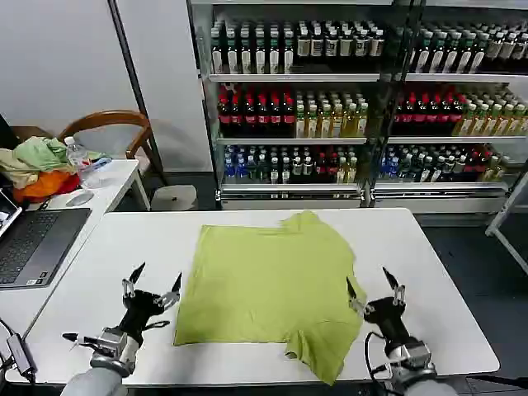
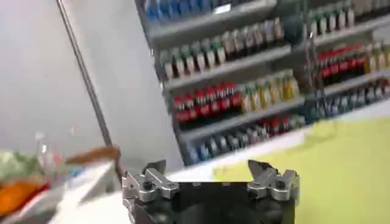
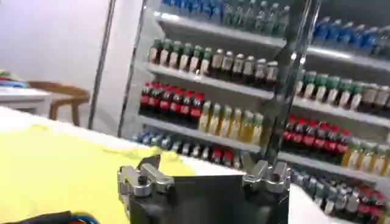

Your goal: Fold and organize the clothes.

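At the centre of the white table [image 1: 429, 272] lies the lime T-shirt [image 1: 264, 285], plain side up, its near right corner rumpled at the front edge. The left gripper [image 1: 153, 285] hovers just beside its left edge, fingers spread, empty. The right gripper [image 1: 375, 290] likewise, at the right edge. A laptop [image 1: 33, 243] sits far left; bottle shelves [image 1: 330, 107] stand behind.

Left tool [image 1: 153, 284] and right tool [image 1: 374, 287] are raised at the near edge, fingers spread wide, holding nothing.
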You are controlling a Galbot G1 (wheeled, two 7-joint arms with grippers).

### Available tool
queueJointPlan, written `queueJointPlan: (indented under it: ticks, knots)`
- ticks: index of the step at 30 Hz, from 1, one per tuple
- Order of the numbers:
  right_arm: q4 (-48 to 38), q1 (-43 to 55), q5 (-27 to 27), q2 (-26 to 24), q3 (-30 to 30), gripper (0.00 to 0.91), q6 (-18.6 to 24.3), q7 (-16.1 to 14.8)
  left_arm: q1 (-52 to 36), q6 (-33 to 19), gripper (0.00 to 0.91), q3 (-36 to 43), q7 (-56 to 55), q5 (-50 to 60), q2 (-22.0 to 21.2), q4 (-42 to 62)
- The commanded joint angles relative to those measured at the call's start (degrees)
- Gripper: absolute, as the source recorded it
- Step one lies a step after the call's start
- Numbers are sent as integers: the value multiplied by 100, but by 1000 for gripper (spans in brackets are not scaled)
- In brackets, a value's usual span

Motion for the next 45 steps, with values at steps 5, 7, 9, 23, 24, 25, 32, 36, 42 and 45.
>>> queueJointPlan:
  ticks: [5, 7, 9, 23, 24, 25, 32, 36, 42, 45]
  knots:
    - [510, -1039, 262, -201, -303, 907, -275, 155, 876, 1492, 907, 8, -396, -729, 189, -894]
    - [548, -1092, 248, -168, -399, 907, -346, 220, 894, 1561, 907, 96, -437, -740, 181, -889]
    - [549, -1102, 249, -152, -483, 907, -473, 297, 877, 1603, 907, 167, -468, -772, 138, -820]
    - [382, -1050, 177, -95, -878, 907, -650, 633, 855, 1629, 907, 325, -881, -1176, -28, -670]
    - [366, -1040, 174, -93, -908, 907, -644, 644, 849, 1624, 907, 335, -885, -1175, -38, -661]
    - [363, -1037, 170, -90, -932, 907, -639, 653, 842, 1613, 907, 342, -887, -1177, -50, -649]
    - [295, -975, 80, -66, -1113, 907, -645, 824, 805, 1317, 907, 390, -957, -1247, -135, -513]
    - [242, -940, 98, -49, -1164, 907, -651, 936, 749, 1300, 907, 395, -954, -1274, -164, -439]
    - [267, -960, 124, -40, -1208, 907, -703, 1067, 807, 1324, 907, 512, -976, -1242, -190, -482]
    - [293, -992, 186, -37, -1242, 10, -799, 1091, 777, 1349, 50, 513, -1040, -1247, -182, -369]
